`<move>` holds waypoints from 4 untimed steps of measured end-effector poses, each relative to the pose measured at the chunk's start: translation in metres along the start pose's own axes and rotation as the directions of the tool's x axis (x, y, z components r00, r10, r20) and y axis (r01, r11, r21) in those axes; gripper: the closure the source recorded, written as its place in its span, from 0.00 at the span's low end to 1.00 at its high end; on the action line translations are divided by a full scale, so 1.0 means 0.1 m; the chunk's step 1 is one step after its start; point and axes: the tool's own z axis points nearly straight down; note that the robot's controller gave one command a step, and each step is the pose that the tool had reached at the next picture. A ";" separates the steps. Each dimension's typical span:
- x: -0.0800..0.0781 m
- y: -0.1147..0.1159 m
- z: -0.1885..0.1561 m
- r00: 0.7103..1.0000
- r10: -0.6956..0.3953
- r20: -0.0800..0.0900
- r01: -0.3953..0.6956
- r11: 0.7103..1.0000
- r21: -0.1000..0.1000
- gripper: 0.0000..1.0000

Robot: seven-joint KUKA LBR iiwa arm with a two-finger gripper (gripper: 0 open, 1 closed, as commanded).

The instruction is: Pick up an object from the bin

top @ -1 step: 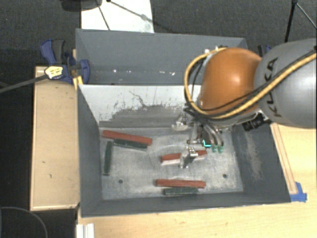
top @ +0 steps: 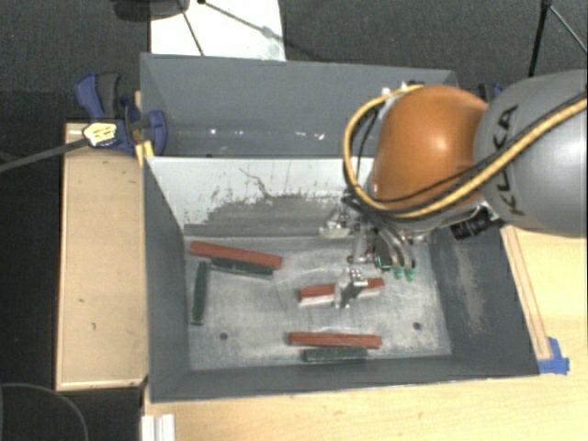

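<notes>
Dark green flat stick lies nearest, while the gripper hangs at a short red flat stick mid-bin, probably to grasp it (spread or pinching, I cannot tell).

The bin is grey with pale scuffs, holding red sticks and dark green sticks; the arm's cover is orange.

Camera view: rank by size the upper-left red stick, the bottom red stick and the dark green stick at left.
1. upper-left red stick and bottom red stick: look alike, not ranked.
2. dark green stick at left: smallest.
</notes>
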 end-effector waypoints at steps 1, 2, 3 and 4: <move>-0.12 0.01 0.61 0.998 -0.061 0.006 0.061 0.998 0.000 0.00; 0.02 -0.45 1.35 0.950 -0.313 0.009 0.313 0.950 0.002 1.00; 0.02 -0.45 1.35 0.950 -0.311 0.009 0.311 0.950 0.002 1.00; 0.16 -0.57 -0.43 0.953 -0.303 0.007 0.303 0.953 0.003 1.00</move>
